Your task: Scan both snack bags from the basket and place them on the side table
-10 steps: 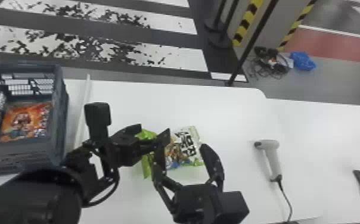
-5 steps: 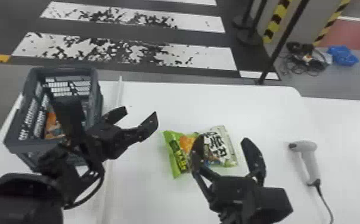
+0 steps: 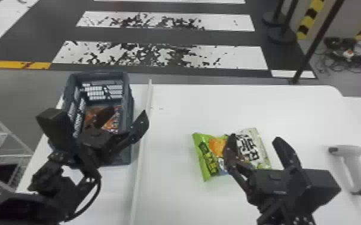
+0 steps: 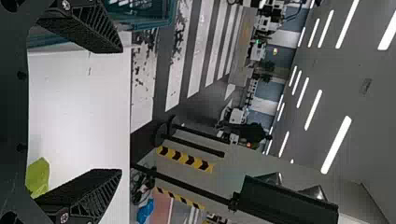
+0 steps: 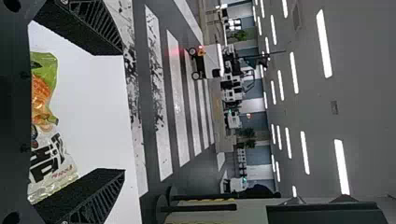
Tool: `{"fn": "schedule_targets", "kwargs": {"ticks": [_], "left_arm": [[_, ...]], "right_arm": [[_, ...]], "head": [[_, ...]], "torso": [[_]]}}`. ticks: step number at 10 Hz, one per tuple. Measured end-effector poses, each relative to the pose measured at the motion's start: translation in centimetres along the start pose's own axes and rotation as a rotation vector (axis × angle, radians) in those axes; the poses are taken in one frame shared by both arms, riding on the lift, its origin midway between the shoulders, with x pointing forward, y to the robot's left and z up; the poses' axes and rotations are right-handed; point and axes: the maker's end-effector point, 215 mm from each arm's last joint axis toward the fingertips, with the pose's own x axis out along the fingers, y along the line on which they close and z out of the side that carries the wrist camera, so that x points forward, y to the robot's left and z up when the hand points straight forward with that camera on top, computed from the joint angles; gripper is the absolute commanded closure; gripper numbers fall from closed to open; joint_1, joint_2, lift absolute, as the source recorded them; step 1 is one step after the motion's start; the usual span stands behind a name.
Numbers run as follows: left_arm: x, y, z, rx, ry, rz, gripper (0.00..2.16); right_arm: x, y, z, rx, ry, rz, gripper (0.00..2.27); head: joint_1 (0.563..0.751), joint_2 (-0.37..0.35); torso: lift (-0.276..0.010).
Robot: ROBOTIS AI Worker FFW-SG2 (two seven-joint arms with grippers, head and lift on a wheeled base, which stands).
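Note:
The green and white snack bag point(image 3: 248, 146) lies flat on the white table, partly behind my right gripper point(image 3: 256, 149), which is open above it. In the right wrist view the bag point(image 5: 46, 158) is seen between the spread fingers of my right gripper point(image 5: 123, 112). An orange snack bag point(image 3: 111, 121) lies inside the dark basket point(image 3: 129, 104). My left gripper point(image 3: 124, 116) stands open over the basket's near part, holding nothing. In the left wrist view, the green bag's end point(image 4: 37, 175) is seen past one finger.
On the right of the white table point(image 3: 183, 104) lies a grey handheld scanner point(image 3: 350, 161) with its cable. A white strip point(image 3: 142, 152) runs between basket and green bag. A wire rack point(image 3: 6, 149) stands at the far left.
The head view has turned toward the left. My left gripper has moved away from the green bag to the basket and stayed open. The green bag is now on the table, free of both grippers.

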Motion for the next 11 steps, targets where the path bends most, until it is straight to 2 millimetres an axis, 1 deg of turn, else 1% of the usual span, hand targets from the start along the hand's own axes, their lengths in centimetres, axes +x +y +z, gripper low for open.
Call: {"fn": "schedule_targets", "kwargs": {"ticks": [2,4,6,8,9,11], "left_arm": [[-1.6,1.7,1.5,0.083,-0.054,0.066,0.08],[-3.4,2.9,2.3,0.144,-0.105,0.116,0.08],[-5.2,3.9,3.1,0.173,-0.147,0.135,0.08],[-6.3,4.9,3.0,0.178,-0.151,0.145,0.08],[-6.6,5.1,2.8,0.175,-0.146,0.143,0.08],[-7.1,5.4,1.8,0.167,-0.127,0.145,0.08]], "right_arm": [[1.5,-0.5,-2.1,0.028,0.093,0.035,0.00],[2.6,-1.8,-3.5,0.051,0.157,0.029,0.00],[3.3,-3.7,-5.3,0.115,0.226,0.026,0.00],[3.7,-6.0,-7.7,0.206,0.323,0.020,0.00],[3.8,-7.2,-9.0,0.239,0.373,0.005,0.00],[4.3,-9.0,-10.9,0.283,0.438,-0.019,0.00]], "head": [[0.695,0.079],[0.695,0.089],[0.695,0.094],[0.695,0.086],[0.695,0.080],[0.695,0.060]], "torso": [[-0.075],[-0.075],[-0.075],[-0.075],[-0.075],[-0.075]]}}
